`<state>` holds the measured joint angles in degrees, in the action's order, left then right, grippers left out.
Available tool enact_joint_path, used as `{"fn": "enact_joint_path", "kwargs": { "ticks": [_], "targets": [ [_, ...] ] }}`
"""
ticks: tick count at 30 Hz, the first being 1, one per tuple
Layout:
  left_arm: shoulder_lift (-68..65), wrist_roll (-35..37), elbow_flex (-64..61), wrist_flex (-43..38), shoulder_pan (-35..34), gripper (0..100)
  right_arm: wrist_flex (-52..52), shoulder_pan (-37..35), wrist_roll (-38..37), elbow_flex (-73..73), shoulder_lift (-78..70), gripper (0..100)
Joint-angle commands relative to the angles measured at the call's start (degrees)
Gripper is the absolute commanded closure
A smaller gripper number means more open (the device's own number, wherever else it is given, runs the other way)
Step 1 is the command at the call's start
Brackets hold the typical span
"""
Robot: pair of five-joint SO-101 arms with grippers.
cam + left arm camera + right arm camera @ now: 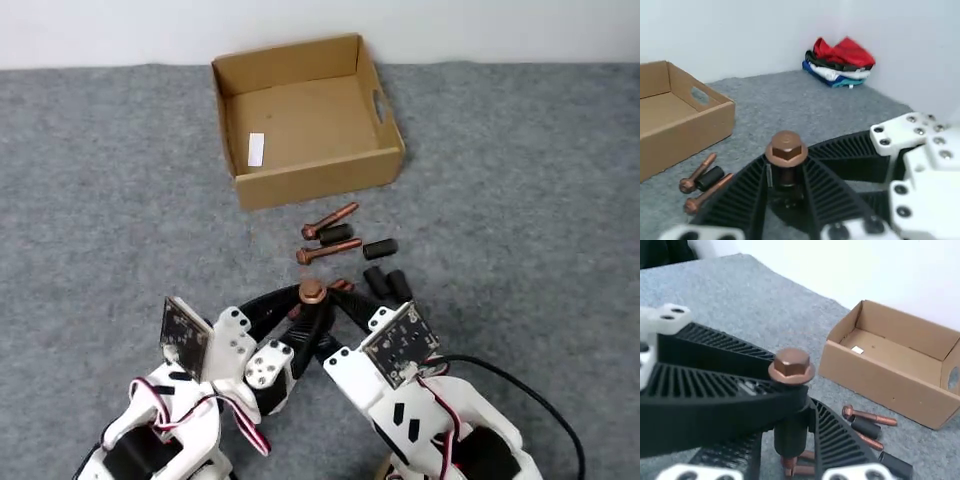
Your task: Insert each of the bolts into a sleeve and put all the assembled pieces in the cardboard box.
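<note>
Carpet (520, 200) grey, bearing cardboard box (310, 180); white wall (740, 30); folded clothes (840, 62) in corner.

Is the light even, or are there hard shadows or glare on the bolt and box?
High view: even light, only a soft shadow inside the box. Left wrist view: a mild sheen on the bolt, no glare. Right wrist view: the same.

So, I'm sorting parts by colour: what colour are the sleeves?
The sleeves are black; the high view shows them best.
</note>
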<state>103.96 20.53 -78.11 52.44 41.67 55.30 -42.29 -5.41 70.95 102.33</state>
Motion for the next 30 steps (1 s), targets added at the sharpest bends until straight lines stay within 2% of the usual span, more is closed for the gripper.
{"fn": "enact_joint_path", "kwargs": {
  "ticks": [1,5,13,17,19,22,26,30],
  "targets": [
    [-0.26,-2.73,-0.57,4.13,1.76,89,-2.07,0.13,-0.44,-1.32,0.66,99.1],
    [-0.26,-3.16,-0.4,6.59,1.58,80,-2.07,0.13,-0.44,-1.23,0.66,99.1],
    [-0.35,-3.52,7.25,7.91,1.58,80,-1.98,0.13,-0.44,-0.7,0.84,99.1],
    [-0.35,-4.48,9.8,11.16,0.53,80,-1.98,0.31,-0.35,-0.62,0.75,99.1],
    [-0.35,-4.75,10.15,11.16,-2.73,80,-1.98,2.15,0.62,-0.62,0.75,99.1],
    [-0.26,-5.1,9.98,10.99,-10.02,83,-1.89,9.27,9.14,-1.14,0.57,99.1],
    [0.0,-8.0,7.08,10.99,-20.48,100,-1.01,19.03,16.7,-2.81,-2.77,99.1],
    [0.0,-10.37,-0.75,10.99,-29.1,100,-0.48,22.02,22.95,-10.29,-14.46,99.1]
  ]
}}
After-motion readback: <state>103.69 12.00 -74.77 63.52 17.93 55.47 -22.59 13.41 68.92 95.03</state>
